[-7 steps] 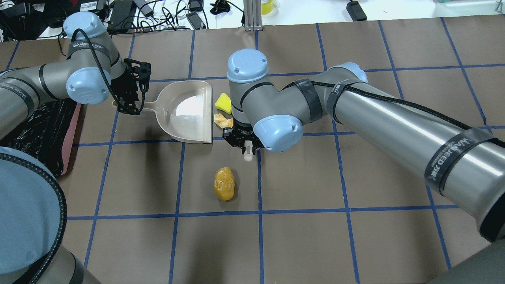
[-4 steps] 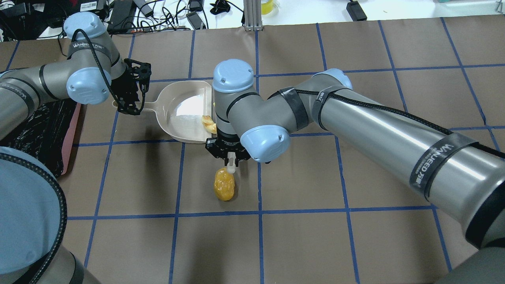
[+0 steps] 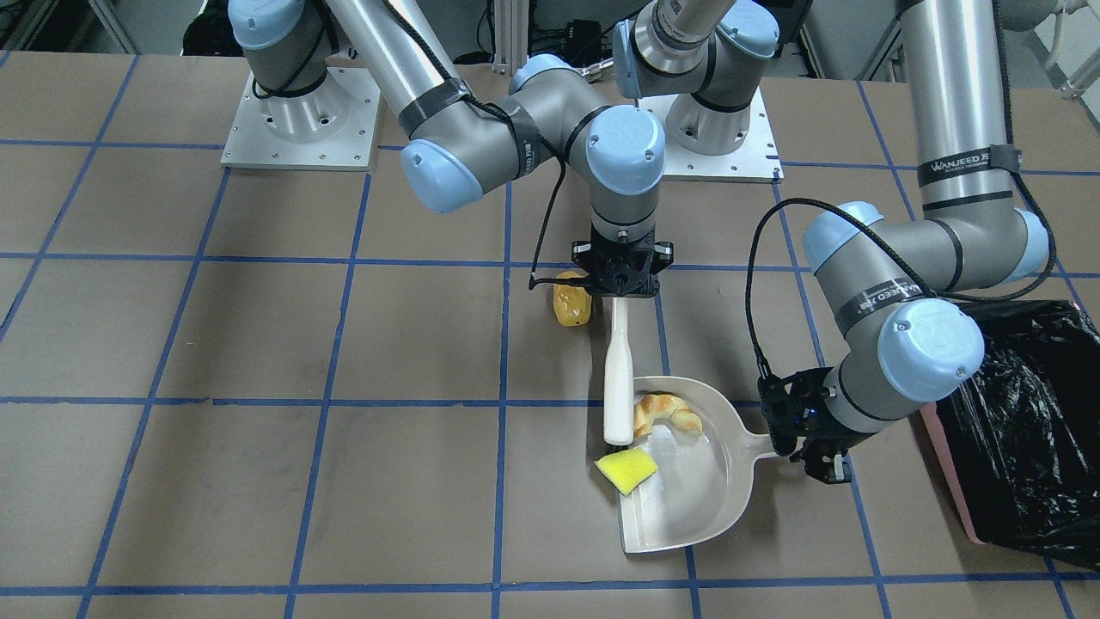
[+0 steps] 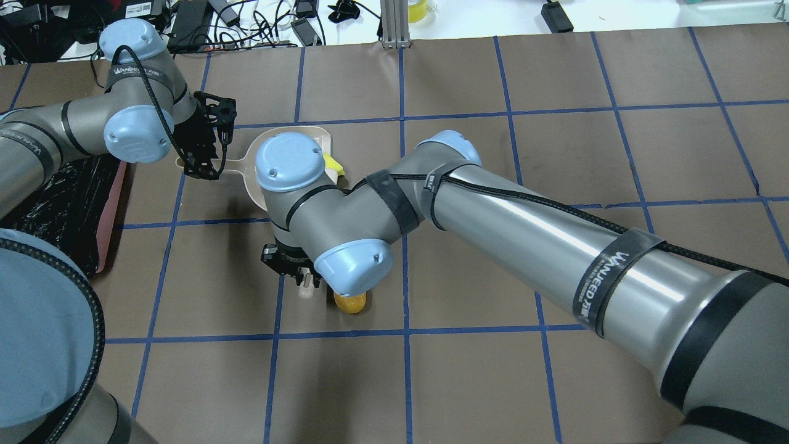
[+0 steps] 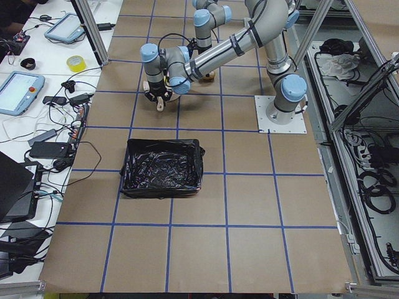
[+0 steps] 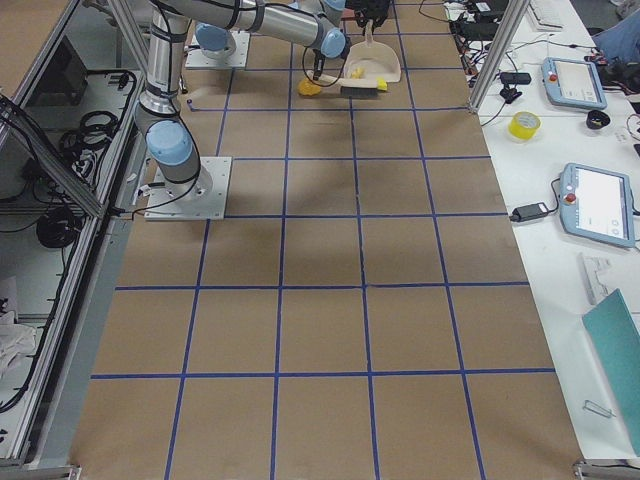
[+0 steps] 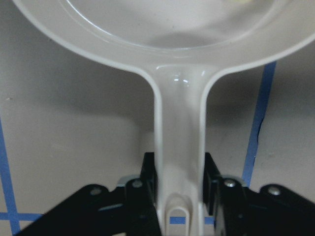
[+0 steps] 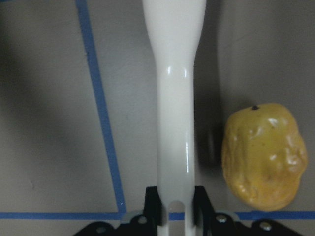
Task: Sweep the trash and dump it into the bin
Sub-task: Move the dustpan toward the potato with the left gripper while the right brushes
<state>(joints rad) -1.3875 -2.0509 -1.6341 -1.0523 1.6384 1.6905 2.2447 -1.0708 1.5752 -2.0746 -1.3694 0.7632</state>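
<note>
My left gripper (image 3: 806, 434) is shut on the handle (image 7: 179, 142) of the cream dustpan (image 3: 698, 490), which lies flat on the table. The right gripper (image 3: 620, 277) is shut on a white brush handle (image 8: 174, 98), and the brush head (image 3: 615, 438) is at the pan's mouth. The tan croissant (image 3: 667, 413) lies inside the pan. The yellow sponge wedge (image 3: 627, 470) sits across the pan's lip. The golden lumpy thing (image 8: 263, 155) rests on the table beside the right gripper, apart from the brush. The pink bin (image 4: 111, 209) with its black bag (image 3: 1023, 421) stands beyond the left arm.
The right arm's elbow and wrist (image 4: 296, 179) cover most of the dustpan from overhead. Brown table (image 4: 555, 74) with blue tape grid lines. Cables and devices (image 4: 203, 24) lie along the far edge. Both arm bases (image 3: 296, 120) are bolted at the robot's side.
The right arm swung the brush toward the dustpan, pushing the croissant into the pan and the sponge onto its lip. The golden lumpy thing and the left arm stayed put.
</note>
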